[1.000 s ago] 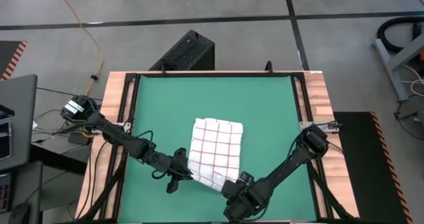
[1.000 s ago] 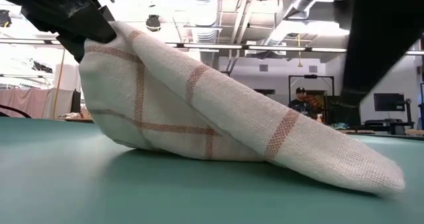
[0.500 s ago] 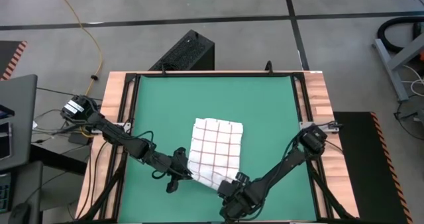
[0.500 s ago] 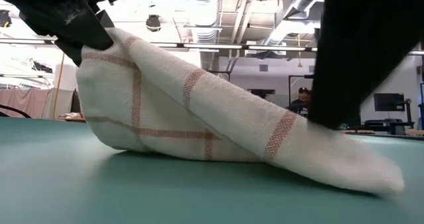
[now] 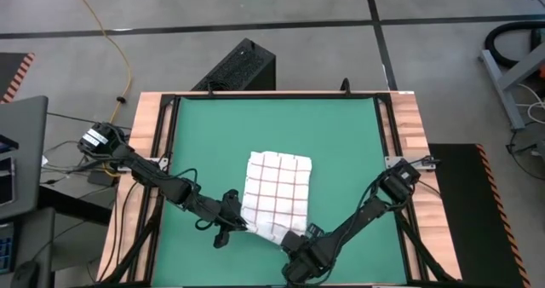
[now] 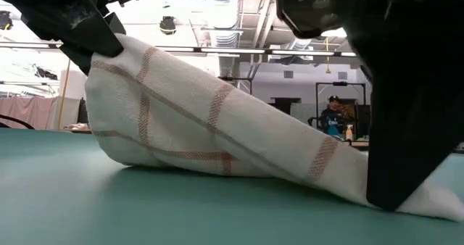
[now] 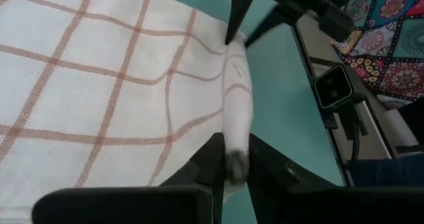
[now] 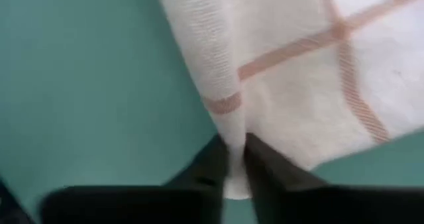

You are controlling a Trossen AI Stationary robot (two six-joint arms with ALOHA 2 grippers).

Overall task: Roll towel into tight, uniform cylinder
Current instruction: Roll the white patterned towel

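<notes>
The towel (image 5: 278, 192), white with red-brown grid lines, lies on the green mat (image 5: 213, 135), with its near edge folded over into a ridge (image 6: 239, 129). My left gripper (image 5: 233, 222) is shut on the ridge's left end, which it holds raised above the mat (image 6: 109, 53). My right gripper (image 5: 295, 237) is closing on the ridge's right end, low at the mat (image 6: 406, 180). The ridge slopes down from left to right between them. The towel's far part lies flat. My left gripper pinches the left end of the towel's folded near edge (image 7: 236, 151) between its two fingers, several layers, slanting down from the table's left along the ridge. That end is lifted clear of the mat. My right gripper is closing on the right end of the folded near edge (image 8: 232, 134) with its two fingers, slanting down from the table's near right. That end lies low, at the mat, and the towel's corner (image 6: 435, 201) sticks out past the fingers.
The mat has bare green room on the far side and on both sides of the towel. A black frame (image 5: 409, 126) borders the mat. A black box (image 5: 243, 66) stands beyond the table's far edge. A person (image 6: 333, 118) sits far off in the room.
My right gripper has gone down onto the right end of the towel's folded near edge. The ridge now runs straighter from the raised left end down to the right gripper.
</notes>
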